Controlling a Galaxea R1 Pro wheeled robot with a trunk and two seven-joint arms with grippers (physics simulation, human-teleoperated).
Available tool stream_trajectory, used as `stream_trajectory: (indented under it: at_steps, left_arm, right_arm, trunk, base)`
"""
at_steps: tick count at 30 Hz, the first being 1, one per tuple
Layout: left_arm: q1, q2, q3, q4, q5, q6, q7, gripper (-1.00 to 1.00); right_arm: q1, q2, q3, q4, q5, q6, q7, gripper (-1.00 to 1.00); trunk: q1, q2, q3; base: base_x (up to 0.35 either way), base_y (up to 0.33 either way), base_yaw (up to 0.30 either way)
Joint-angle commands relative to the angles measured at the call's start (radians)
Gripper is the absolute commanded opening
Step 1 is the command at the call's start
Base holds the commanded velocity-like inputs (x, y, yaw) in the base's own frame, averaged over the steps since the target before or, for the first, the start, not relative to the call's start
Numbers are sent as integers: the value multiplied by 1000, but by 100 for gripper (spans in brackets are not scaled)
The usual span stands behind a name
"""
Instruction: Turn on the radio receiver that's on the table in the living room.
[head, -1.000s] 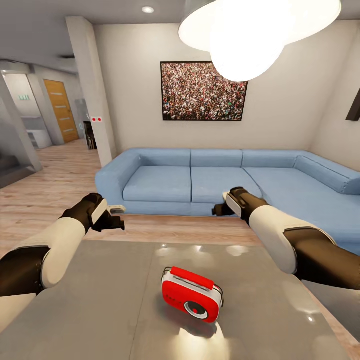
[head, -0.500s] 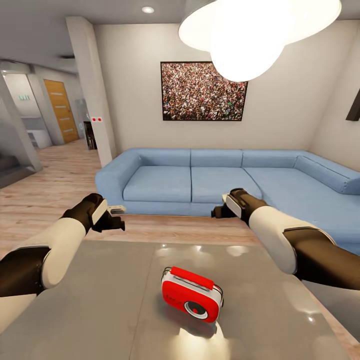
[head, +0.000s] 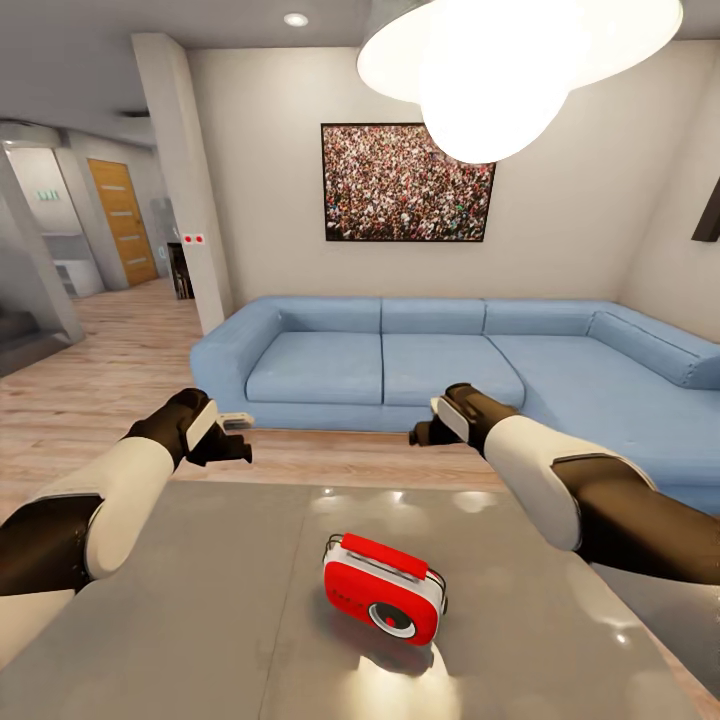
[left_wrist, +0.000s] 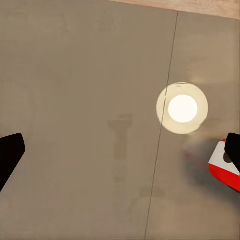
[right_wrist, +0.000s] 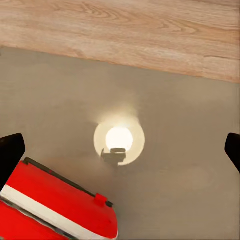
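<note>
The radio receiver (head: 385, 590), red with white trim and a round red-centred dial, lies tilted on the glossy grey table (head: 200, 600) just right of the seam between its two panels. Above the table's far left part my left gripper (head: 232, 435) hovers open. In the left wrist view its fingers (left_wrist: 10, 155) are spread wide over bare tabletop, with the radio's corner (left_wrist: 222, 167) at the frame edge. Above the far edge, beyond the radio, my right gripper (head: 425, 432) hangs open. The right wrist view has the radio's top (right_wrist: 55, 205) near one fingertip (right_wrist: 11, 150).
A blue L-shaped sofa (head: 400, 365) runs behind the table across a strip of wood floor (head: 330, 455). A framed crowd picture (head: 407, 182) hangs on the beige wall, and a big white pendant lamp (head: 500, 60) hangs overhead. A hallway with a wooden door (head: 122, 220) opens at left.
My right arm has shifted a little to the left, its gripper now nearer the table's middle line. The left arm, the radio and the camera have stayed put.
</note>
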Motion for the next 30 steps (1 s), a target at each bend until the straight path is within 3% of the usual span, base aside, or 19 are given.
stream_trajectory:
  at_steps: [1, 7, 8, 11, 27, 30]
  left_arm:
    - [0, 0, 0, 0, 0, 0, 0, 100]
    - [6, 0, 0, 0, 0, -1, 0, 100]
    - [10, 0, 0, -1, 0, -1, 0, 100]
    - [12, 0, 0, -1, 0, -1, 0, 100]
    - [13, -8, 0, 0, 0, -2, 0, 100]
    - [18, -8, 0, 0, 0, -2, 0, 100]
  right_arm:
    - [0, 2, 0, 0, 0, 0, 0, 100]
    - [0, 15, 0, 1, 0, 1, 27, 100]
    - [0, 18, 0, 1, 0, 11, 88, 100]
    - [0, 18, 0, 1, 1, 45, 136, 100]
    - [1, 19, 0, 3, 1, 53, 149, 100]
    - [26, 18, 0, 3, 2, 52, 151, 100]
  trunk:
    - [0, 0, 0]
    - [0, 0, 0]
    - [0, 0, 0]
    - [0, 0, 0]
    - [0, 0, 0]
    - [0, 0, 0]
  base:
    - [0, 0, 0]
    - [0, 0, 0]
    - [0, 0, 0]
    - [0, 0, 0]
    - [0, 0, 0]
    - [0, 0, 0]
